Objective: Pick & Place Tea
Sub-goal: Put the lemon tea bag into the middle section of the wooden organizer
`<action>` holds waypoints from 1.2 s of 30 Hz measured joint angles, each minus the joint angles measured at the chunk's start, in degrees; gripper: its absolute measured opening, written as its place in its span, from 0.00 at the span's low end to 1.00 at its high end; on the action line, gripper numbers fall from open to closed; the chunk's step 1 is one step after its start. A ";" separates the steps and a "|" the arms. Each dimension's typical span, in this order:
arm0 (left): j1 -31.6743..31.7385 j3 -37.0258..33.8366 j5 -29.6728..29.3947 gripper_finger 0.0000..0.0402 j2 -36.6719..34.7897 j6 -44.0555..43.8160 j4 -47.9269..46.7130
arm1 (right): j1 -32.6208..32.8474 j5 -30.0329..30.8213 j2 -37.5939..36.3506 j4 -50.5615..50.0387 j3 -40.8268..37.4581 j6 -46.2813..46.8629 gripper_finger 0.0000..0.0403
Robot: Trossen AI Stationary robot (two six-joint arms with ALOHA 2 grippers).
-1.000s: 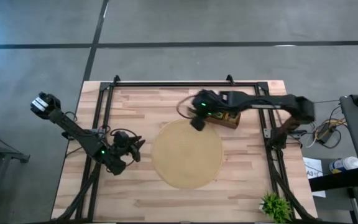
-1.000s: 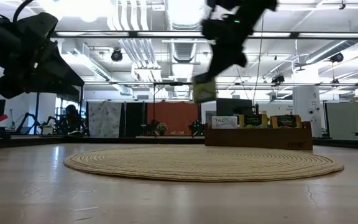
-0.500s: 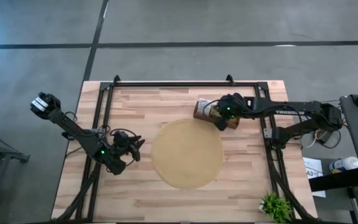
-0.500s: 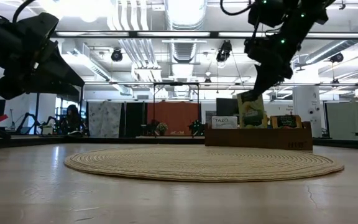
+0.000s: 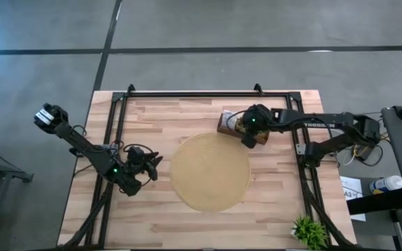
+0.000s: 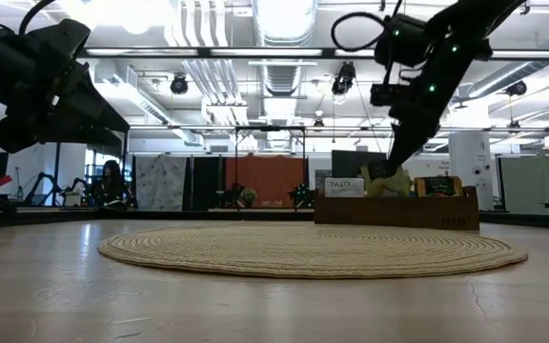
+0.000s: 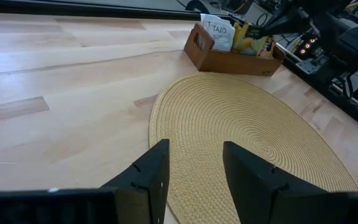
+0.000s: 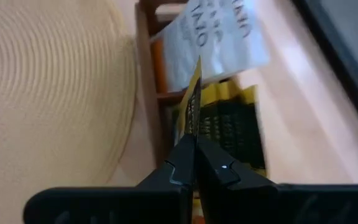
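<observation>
My right gripper (image 5: 246,134) hangs over the long brown wooden box (image 6: 396,210) at the table's far right, shut on a yellow and dark green tea sachet (image 8: 194,93). More sachets stand upright in the box: a white one (image 8: 219,37) and yellow-green ones (image 8: 232,127). The round tan mat (image 5: 210,173) lies in the middle of the table. My left gripper (image 7: 194,165) waits open above the table near the mat's left rim, holding nothing. My right gripper pinches the sachet's upper edge (image 8: 194,121) between its two shut fingers. The fingers come from above, slanting down. The sachet hangs below them, seen edge-on, its lower part (image 6: 389,183) down among the other sachets in the box.
A black frame rail (image 5: 110,139) runs down the table's left side and another (image 5: 304,167) down its right side. A small green plant (image 5: 308,231) stands at the near right corner. Bare wood shows around the mat.
My right gripper has gone from over the mat's far rim toward the table's right edge and down to the box, staying shut. The yellow sachet went with it and has sunk from well above the box into it.
</observation>
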 joint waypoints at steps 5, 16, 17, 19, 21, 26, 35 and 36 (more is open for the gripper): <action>0.00 0.00 0.00 0.36 0.00 -0.14 0.02 | -1.79 -0.73 2.67 0.45 -0.13 -1.70 0.02; 0.00 0.00 0.00 0.36 0.00 -0.21 0.02 | -2.35 -0.47 3.55 -0.94 -0.13 -4.07 0.02; 0.00 0.00 0.00 0.36 0.00 -0.22 0.02 | -2.31 -0.48 3.55 -0.94 -0.14 -4.07 0.02; 0.00 0.00 0.00 0.36 0.00 -0.20 0.02 | -2.31 -0.50 3.55 -1.07 -0.13 -4.26 0.02; 0.00 0.00 0.00 0.36 0.00 -0.20 0.00 | -2.33 -0.47 3.55 -1.74 -0.13 -4.25 0.02; 0.00 0.00 0.00 0.36 0.00 -0.20 0.00 | -2.31 -0.47 3.55 -2.16 -0.21 -4.27 0.09; 0.01 0.00 -0.88 0.36 -0.11 -0.25 0.29 | -2.31 -0.45 3.04 -7.21 3.01 -2.17 0.29; 0.01 0.00 -0.89 0.36 -0.11 -0.63 0.41 | -2.29 -0.43 2.78 -8.11 3.75 -1.93 0.30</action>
